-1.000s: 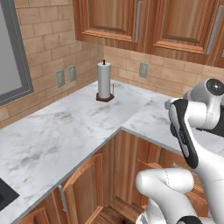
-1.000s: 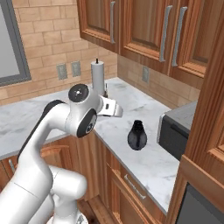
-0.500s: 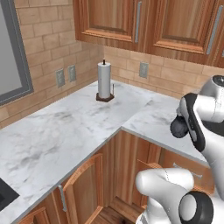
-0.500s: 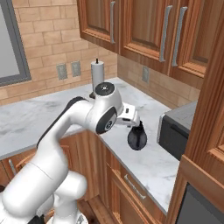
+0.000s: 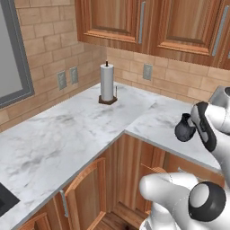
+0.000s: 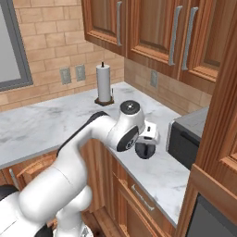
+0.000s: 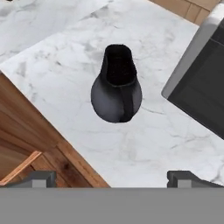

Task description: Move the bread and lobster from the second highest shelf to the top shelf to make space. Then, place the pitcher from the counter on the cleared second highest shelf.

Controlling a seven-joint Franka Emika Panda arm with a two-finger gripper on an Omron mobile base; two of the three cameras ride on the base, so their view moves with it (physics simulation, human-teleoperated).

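Ahead of my fingertips: pitcher (image 7: 116,86) upright on counter (image 7: 65,57).
My gripper (image 7: 112,178) spread wide, empty, close to pitcher; dark appliance (image 7: 202,83) to its right.

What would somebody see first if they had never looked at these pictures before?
Probably the big white robot arm bending over the marble counter. Right below its hand stands a shiny black pitcher, upright near the counter's edge, with the jaws spread wide and not touching it. Farther back, a paper towel roll stands by the brick wall.
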